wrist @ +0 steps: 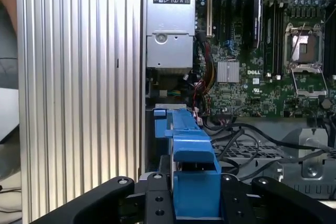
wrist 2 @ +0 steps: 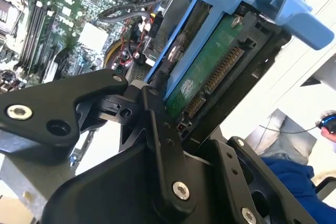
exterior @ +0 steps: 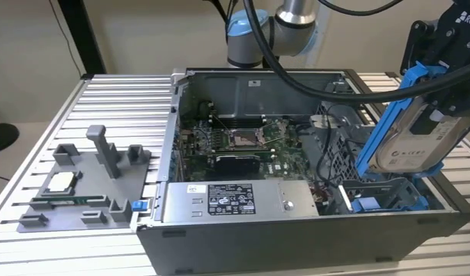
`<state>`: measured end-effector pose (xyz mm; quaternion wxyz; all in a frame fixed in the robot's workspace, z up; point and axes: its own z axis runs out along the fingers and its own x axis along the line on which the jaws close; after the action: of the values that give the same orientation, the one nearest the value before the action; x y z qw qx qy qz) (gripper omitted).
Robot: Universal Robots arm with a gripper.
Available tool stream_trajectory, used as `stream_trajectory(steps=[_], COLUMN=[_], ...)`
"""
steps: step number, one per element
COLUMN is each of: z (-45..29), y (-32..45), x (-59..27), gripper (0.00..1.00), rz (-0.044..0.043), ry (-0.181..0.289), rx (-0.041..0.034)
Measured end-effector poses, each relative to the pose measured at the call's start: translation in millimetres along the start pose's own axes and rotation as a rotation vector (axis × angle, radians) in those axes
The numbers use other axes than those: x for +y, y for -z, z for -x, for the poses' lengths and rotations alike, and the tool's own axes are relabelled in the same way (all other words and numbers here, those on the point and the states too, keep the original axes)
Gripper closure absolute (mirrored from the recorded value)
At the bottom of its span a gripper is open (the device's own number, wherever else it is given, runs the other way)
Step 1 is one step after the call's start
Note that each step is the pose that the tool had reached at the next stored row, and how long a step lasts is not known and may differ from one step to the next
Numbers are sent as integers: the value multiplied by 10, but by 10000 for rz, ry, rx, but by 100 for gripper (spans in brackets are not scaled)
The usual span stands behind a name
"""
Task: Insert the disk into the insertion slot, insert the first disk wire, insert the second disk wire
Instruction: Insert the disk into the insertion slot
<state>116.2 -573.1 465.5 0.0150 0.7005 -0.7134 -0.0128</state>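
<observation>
exterior view: the gripper [exterior: 438, 95] stood at the upper right of the frame, above the open computer case [exterior: 296, 236]. its jaws were closed on the upper end of the disk [exterior: 415, 138], bearing on opposite sides of the blue carrier frame [exterior: 382, 123]. the disk hung nearly upright with a slight tilt, label face outward. its lower edge was just above the drive bay [exterior: 373, 201] in the lower right corner of the case, not yet seated.

in the first wrist view, the carrier frame [wrist: 191, 161] sat clamped between the black fingers [wrist: 157, 203]. in the second wrist view, the disk's green circuit board [wrist 2: 210, 72] and connector row were exposed.

the power-supply box [exterior: 219, 201] lay at lower centre and the motherboard [exterior: 243, 144] at centre. a grey fixture tray [exterior: 74, 190] rested on the ribbed table [exterior: 120, 98] at left.
</observation>
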Motion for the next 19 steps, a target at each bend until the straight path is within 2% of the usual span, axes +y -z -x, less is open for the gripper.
stream_trajectory(steps=[14, 19], z=[0, 0], y=[-26, -97], x=[-1, -4], gripper=[100, 100], rz=[0, 0], ry=[0, 0], rx=[-4, 0])
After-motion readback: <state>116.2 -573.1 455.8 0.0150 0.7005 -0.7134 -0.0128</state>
